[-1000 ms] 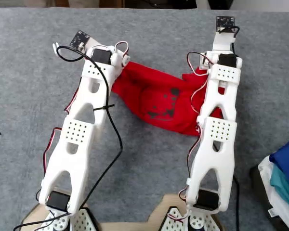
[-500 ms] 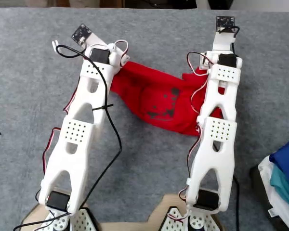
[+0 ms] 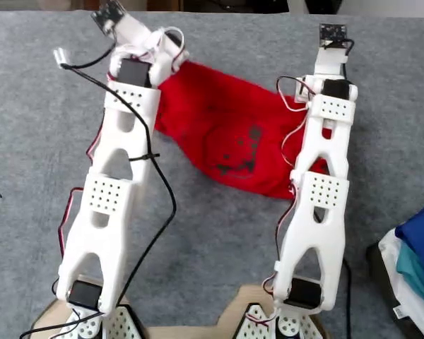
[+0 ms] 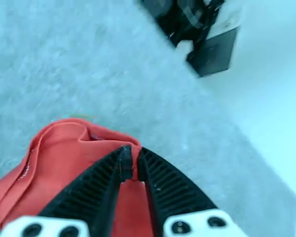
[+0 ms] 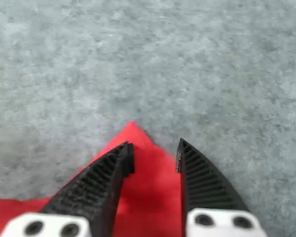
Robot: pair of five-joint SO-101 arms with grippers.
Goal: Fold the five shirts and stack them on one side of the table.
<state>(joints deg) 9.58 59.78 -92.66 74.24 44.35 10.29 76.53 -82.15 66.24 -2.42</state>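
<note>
Two white arms stretch up the grey table (image 3: 42,106) toward 12 o'clock, with one red shirt (image 3: 226,134) spread between them. In the high view the shirt runs from about 11 o'clock, under the left arm's (image 3: 116,162) wrist, down to just right of centre; there the right arm (image 3: 318,191) crosses over it and hides its edge on that side. A dark print (image 3: 237,152) sits near the shirt's middle, too smudged to make out.

The left gripper (image 4: 130,150) has its two black ribbed fingers pressed almost together on a raised fold of the red cloth, pinching the shirt at its 11 o'clock end; the cloth bunches up just behind the pinch. From above, the fingers themselves are covered by the wrist and its wiring.

The right gripper (image 5: 154,148) has a clear gap between its fingers and holds nothing. A pointed corner of the shirt lies flat on the table in that gap, reaching just past the fingertips; whether the tips touch the cloth cannot be told.

At 4 o'clock a pile of clothes (image 3: 410,268) is cut off by the edge of the high view: blue on top, teal below, white underneath; the number of pieces cannot be counted.

Past the table's far edge, the left wrist view catches dark blurred shapes (image 4: 202,34) that cannot be identified.
</note>
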